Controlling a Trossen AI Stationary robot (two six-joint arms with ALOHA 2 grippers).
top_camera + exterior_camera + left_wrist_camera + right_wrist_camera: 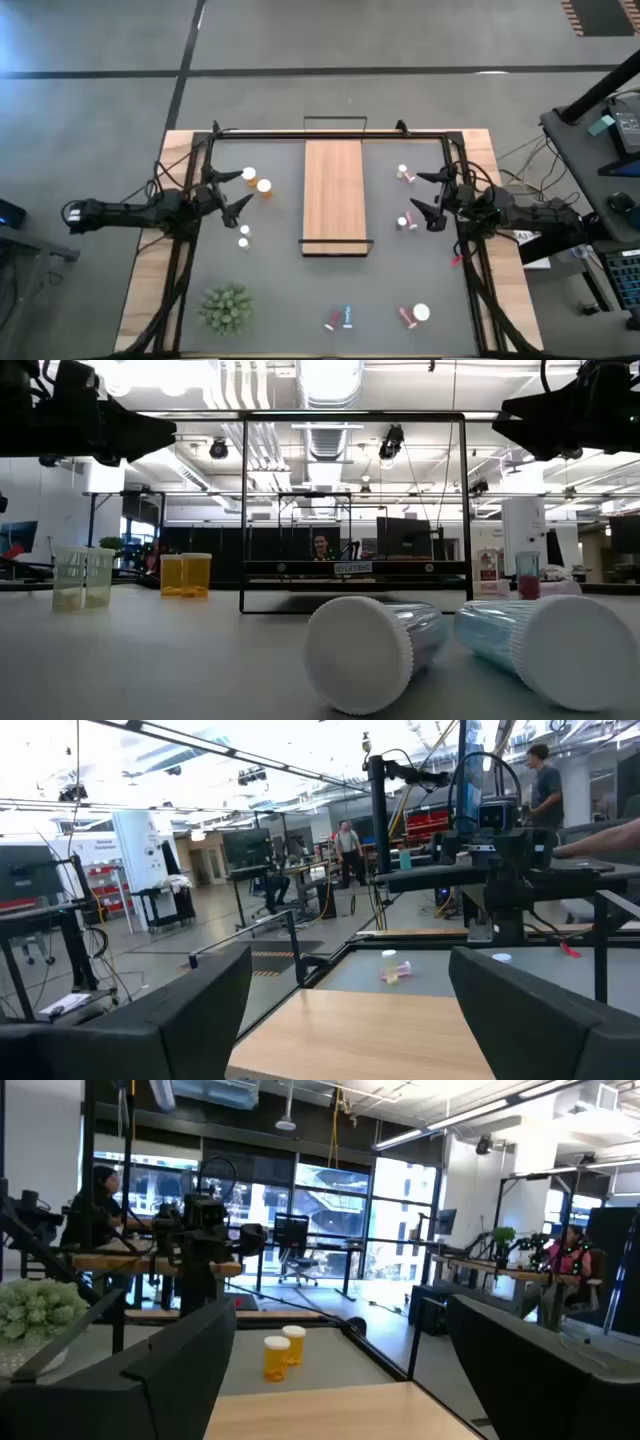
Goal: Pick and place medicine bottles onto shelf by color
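Left gripper [232,192] and right gripper [428,195] both spread wide, nothing held, poised either side of shelf [333,195] mid-table. Bottles [256,181] scattered off shelf: orange pair near left gripper, others by right gripper and along front edge beside plant [227,307]

Left end effector [232,192] open, right end effector [428,196] open, both seemingly raised
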